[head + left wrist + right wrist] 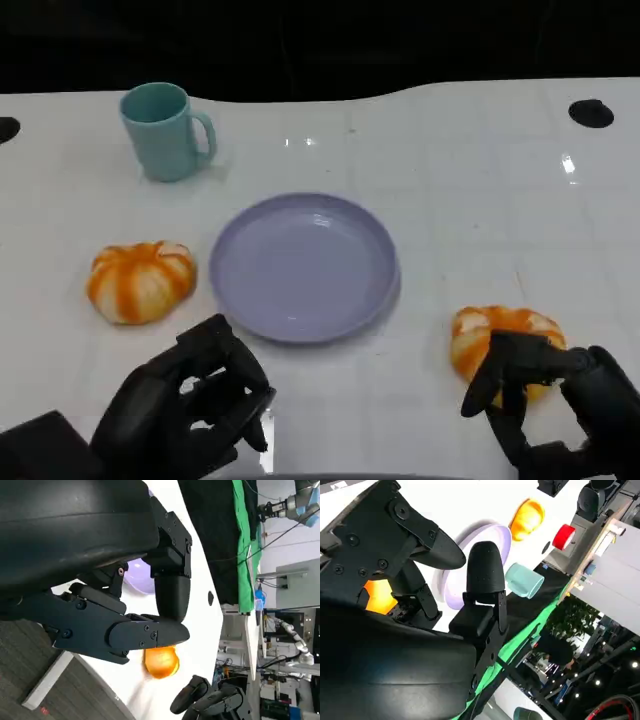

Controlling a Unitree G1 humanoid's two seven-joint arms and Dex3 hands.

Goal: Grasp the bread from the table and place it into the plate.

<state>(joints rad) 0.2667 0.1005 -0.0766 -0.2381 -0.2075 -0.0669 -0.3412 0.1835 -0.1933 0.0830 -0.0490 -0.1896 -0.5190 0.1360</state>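
Nearest the camera, the left robot hand [195, 400] hung low over the white bench [450, 180], fingers curled inward with nothing in them, just short of the plate's near rim. On the other side the right robot hand [545, 400] sat at the near right corner with its fingers [500, 385] nearly closed, in the view in front of an orange-and-white bread roll [500, 335] — held above the bench, not touching the roll. That roll lay on the bench, off to the right of the plate and apart from it, with a strip of bare white surface between the two.

A second bread roll [141, 281] of the same striped orange rested on the left, just beside the plate's left rim but not touching it, and beyond the left robot hand.

The lavender plate [230, 290] sat in the middle, round and shallow, holding nothing. Open bench ran around it on every side, widest to the right and beyond.

Farther back and to the left stood a teal mug [160, 130], upright, handle turned right, well apart from the plate. At the far bench edge a dark round fitting [591, 113] showed on the right, and the edge gave onto black background.
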